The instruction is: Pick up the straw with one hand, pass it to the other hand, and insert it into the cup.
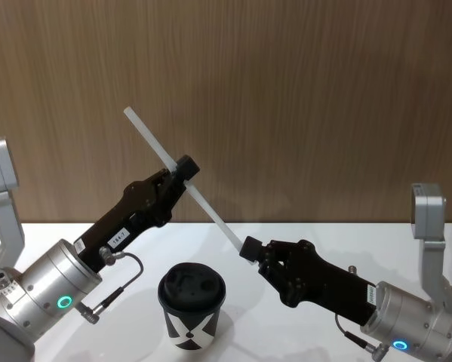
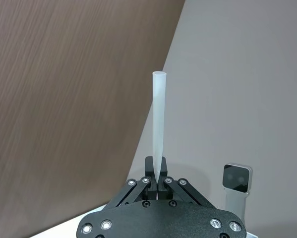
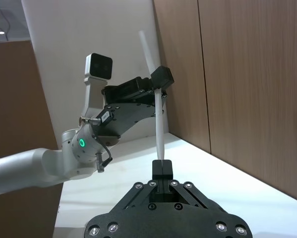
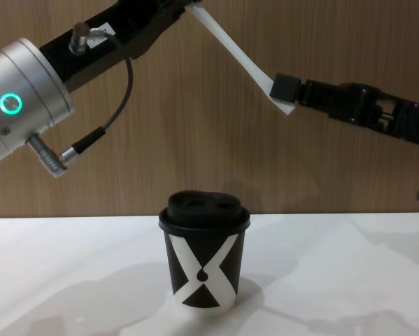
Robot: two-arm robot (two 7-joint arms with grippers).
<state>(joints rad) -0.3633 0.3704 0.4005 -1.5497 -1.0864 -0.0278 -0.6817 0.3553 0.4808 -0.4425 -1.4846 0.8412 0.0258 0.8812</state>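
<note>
You are at the handover: the straw hangs slanted in the air above the cup, which stands upright on the white counter between the two arms. Your left gripper is clenched on the straw about midway along it, with the upper part sticking out past its fingertips. Your right gripper is clamped on the straw's lower end, so both are grasping it at once. The step in hand looks to be the right gripper letting go. First check that the left pinch sits square on the straw, as the left wrist view suggests, since a thin smooth tube can pivot between flat pads. Release the right fingers fully and draw that arm back along the straw's own line, not sideways, so you do not lever it out of the left grasp. Then swing the straw near upright and bring its lower end over the domed lid. I cannot make out the lid's opening, so find it before descending, and go slowly, because a light cup may tip if pressed off-centre. As for writing, the cup bears a big white X and no readable brand, and the small white label on the left arm carries characters too small to read
</note>
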